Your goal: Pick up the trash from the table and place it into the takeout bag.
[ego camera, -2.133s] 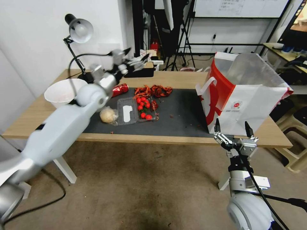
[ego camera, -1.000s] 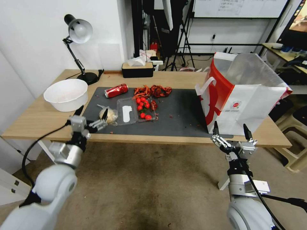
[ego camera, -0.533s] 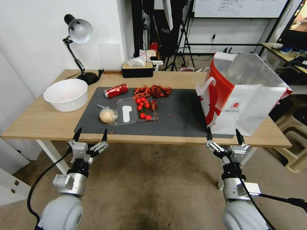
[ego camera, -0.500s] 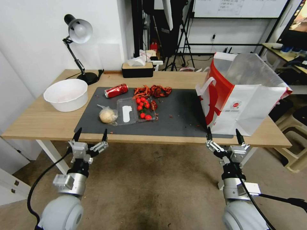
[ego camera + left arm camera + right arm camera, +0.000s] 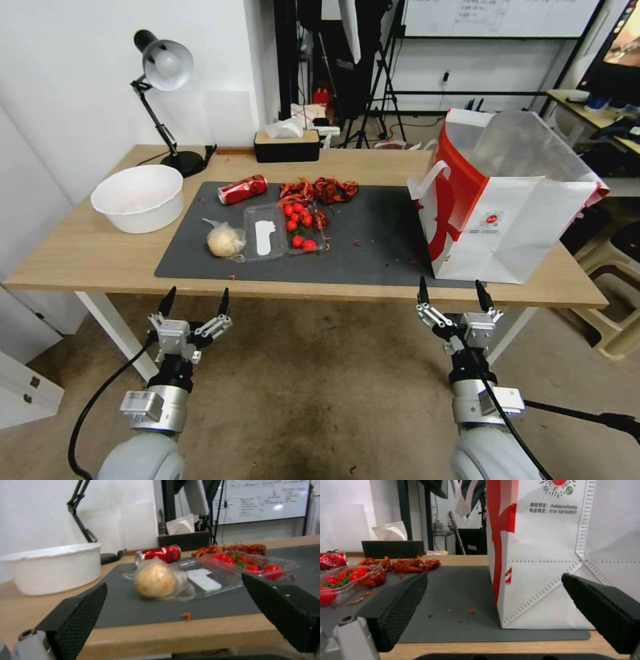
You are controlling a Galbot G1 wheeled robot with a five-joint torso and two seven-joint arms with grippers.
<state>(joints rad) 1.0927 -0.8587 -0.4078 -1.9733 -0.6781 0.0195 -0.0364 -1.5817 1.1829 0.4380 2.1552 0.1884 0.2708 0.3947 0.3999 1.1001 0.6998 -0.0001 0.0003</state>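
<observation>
The large white paper takeout bag with a red side panel (image 5: 546,555) carries, under a small red sunburst logo (image 5: 558,485), a row of Chinese characters followed by "malayouhuocy"; the line beneath reads "010-58103931"; writing on the wall-mounted whiteboard (image 5: 263,501) is illegible.

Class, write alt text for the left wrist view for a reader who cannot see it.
A plastic-wrapped bun lies on a dark grey mat on a wooden table, framed by the left gripper's open black fingers. Behind it are a red soda can, a tomato tray and a big white bowl.
</observation>
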